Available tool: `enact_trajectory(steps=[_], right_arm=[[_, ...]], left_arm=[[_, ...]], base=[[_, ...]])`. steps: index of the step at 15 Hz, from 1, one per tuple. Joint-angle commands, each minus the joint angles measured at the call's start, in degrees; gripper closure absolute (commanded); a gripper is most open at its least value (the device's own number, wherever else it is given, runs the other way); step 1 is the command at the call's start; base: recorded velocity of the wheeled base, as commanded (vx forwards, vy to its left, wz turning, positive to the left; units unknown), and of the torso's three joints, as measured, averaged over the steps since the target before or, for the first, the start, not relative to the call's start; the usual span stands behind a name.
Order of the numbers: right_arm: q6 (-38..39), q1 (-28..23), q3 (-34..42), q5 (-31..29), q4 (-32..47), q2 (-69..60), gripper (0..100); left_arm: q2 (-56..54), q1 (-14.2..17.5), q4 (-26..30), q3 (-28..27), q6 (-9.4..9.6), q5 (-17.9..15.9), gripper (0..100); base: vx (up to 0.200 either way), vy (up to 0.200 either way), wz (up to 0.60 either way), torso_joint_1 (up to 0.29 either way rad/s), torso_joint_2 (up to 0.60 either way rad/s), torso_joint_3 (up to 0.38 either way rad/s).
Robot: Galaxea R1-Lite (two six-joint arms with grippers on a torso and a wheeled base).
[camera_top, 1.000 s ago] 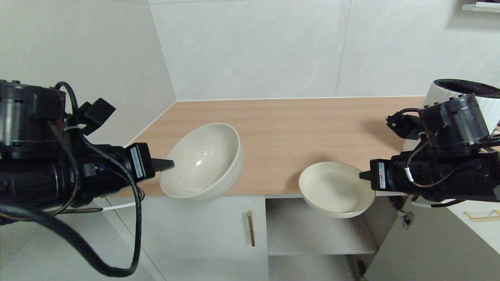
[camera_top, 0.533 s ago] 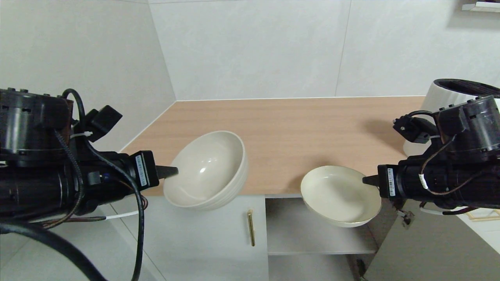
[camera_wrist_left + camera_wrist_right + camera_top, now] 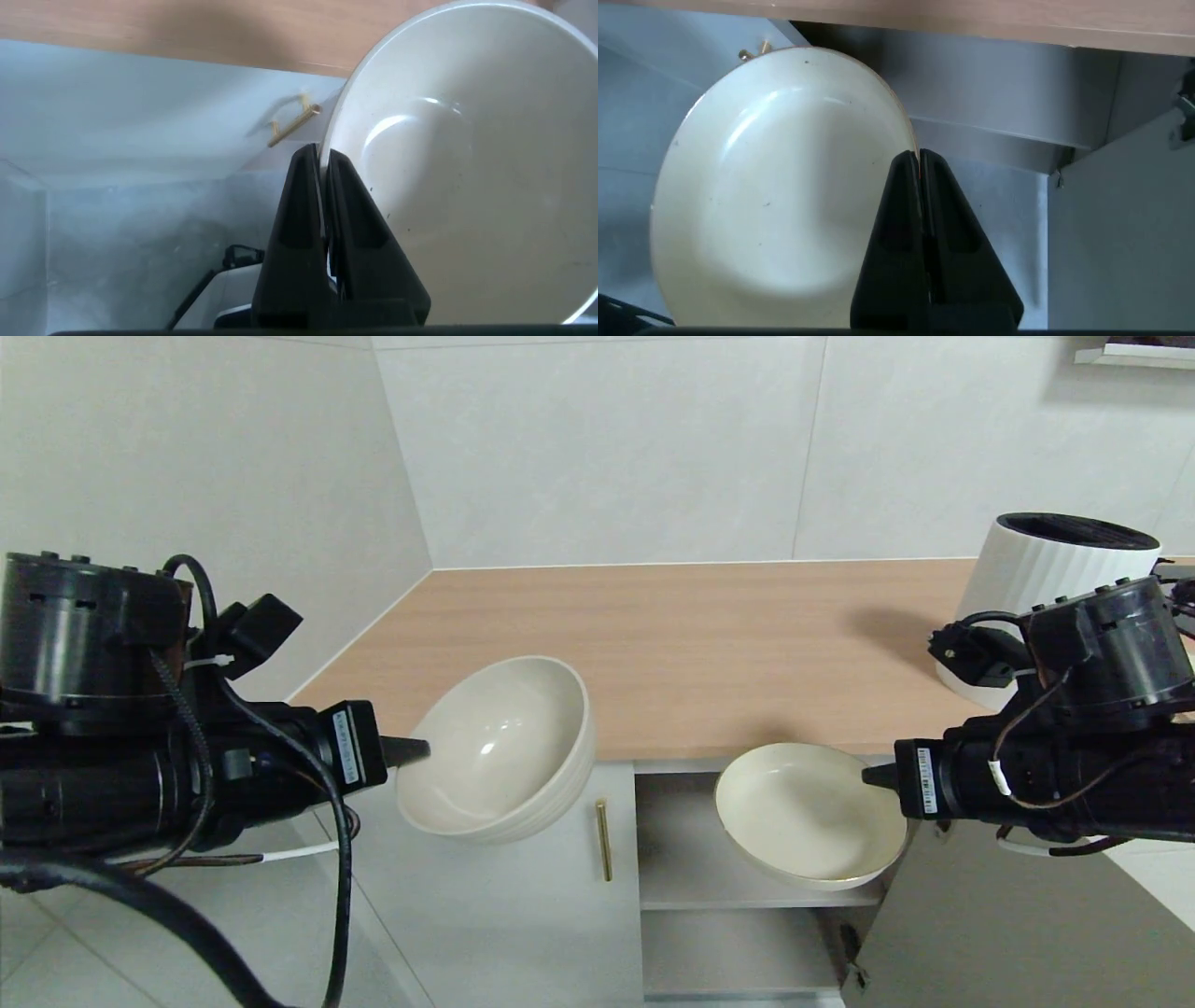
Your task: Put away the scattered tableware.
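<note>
My left gripper (image 3: 415, 749) is shut on the rim of a deep cream bowl (image 3: 499, 747), which hangs tilted in front of the counter's left part. In the left wrist view the fingers (image 3: 348, 205) pinch the bowl (image 3: 467, 159) at its edge. My right gripper (image 3: 873, 775) is shut on the rim of a shallow cream plate (image 3: 803, 812), held in the air before the open cabinet (image 3: 709, 859). The right wrist view shows the plate (image 3: 775, 187) clamped between the fingers (image 3: 929, 201).
A bare wooden counter (image 3: 691, 644) runs along tiled walls. A white ribbed container (image 3: 1055, 579) stands at its right end. Below, a shut cabinet door with a brass handle (image 3: 604, 840) sits left of the open compartment with its shelf; the open door (image 3: 1008, 915) hangs at the right.
The head view has shifted, showing more of the cabinet below. Both grippers, still holding the bowl and the plate, now sit farther out from the counter's front edge.
</note>
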Motion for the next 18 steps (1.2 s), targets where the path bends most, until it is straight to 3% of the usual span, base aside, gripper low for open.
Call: enact_trajectory(steps=[1,13,18], right_arm=[[0.01,0.08,-0.08,0.03,-0.29,0.81,100],[0.1,-0.01,0.45,-0.23,-2.84,4.41,100],[0.1,-0.01,0.45,-0.32,-2.84,4.41,100]], left_arm=[[0.27,-0.18,-0.01,0.09,-0.04,-0.02,100],[0.71,-0.44,-0.09,0.26,-0.04,-0.02,100],[0.88,-0.53,-0.18,0.26,-0.04,-0.02,100]], base=[[0.0,0.0,0.0,0.0,0.0,0.0],[0.0,0.0,0.0,0.0,0.0,0.0],[0.0,0.0,0.0,-0.146,0.38,0.228]])
